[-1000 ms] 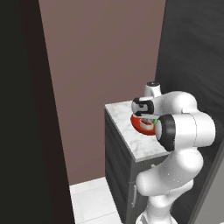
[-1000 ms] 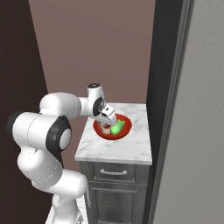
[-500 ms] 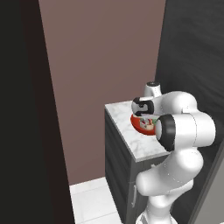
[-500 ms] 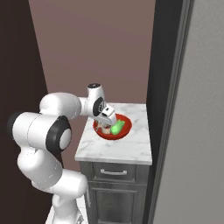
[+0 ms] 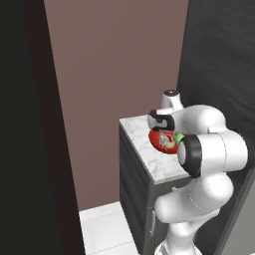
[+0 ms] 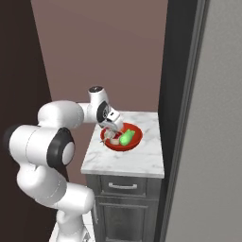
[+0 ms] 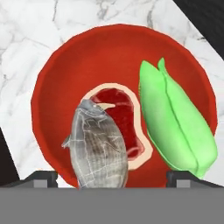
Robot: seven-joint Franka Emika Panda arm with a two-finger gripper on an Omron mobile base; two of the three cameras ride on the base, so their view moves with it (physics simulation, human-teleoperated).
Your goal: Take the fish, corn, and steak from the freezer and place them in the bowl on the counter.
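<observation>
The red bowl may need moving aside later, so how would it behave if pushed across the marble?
The red bowl looks glossy on smooth marble counter, so it would probably slide easily. Shallow and wide, it seems unlikely to tip. The fish, steak and corn inside add weight and might shift.

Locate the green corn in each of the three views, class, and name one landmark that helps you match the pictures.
Left base view: the corn peeks out at the right of the red bowl, mostly behind the arm.
Right base view: it lies in the bowl's right half.
Hand view: it fills the bowl's right side, beside the steak and the fish.
Shared landmark: the red bowl on the white marble counter.
</observation>
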